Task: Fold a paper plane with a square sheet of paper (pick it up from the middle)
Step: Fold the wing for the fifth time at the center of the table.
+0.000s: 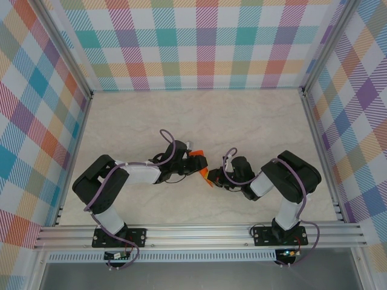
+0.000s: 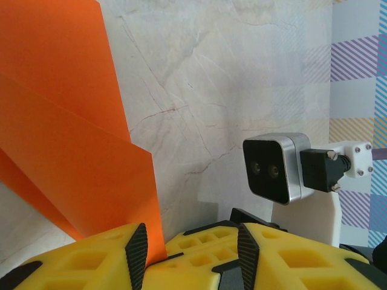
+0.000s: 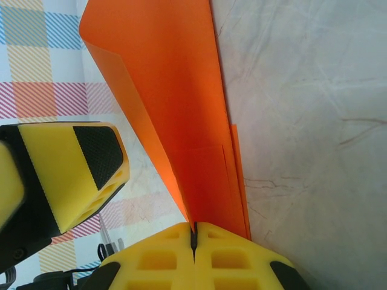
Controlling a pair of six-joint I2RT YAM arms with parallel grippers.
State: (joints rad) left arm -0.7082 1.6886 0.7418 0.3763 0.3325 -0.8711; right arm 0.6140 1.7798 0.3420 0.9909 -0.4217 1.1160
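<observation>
From the near rail the two arms bend inward and meet over the middle of the table (image 1: 181, 115), which suits a job where one side has to steady the paper while the other works it. The right gripper (image 3: 193, 228) is clenched on the bottom edge of the sheet of paper (image 3: 175, 109), its yellow fingers pressed together with only a hairline seam between them, so the sheet stands up from that pinch. The left gripper (image 2: 190, 232) has its jaws parted, ribbed black pads (image 2: 138, 254) facing each other across a gap. The paper's corner dips in close beside one pad, though I can't quite tell whether it touches, and it looks let go rather than held. The sheet itself is thin, bright orange and unmarked. It is already creased into overlapping flaps with sharp slanted edges, and it curls softly at the far end. A boxy silver-and-black camera (image 2: 275, 166) sits on a white bracket on the other arm. Beyond lies pale, marble-veined tabletop, then checked pastel walls (image 1: 205, 42).
</observation>
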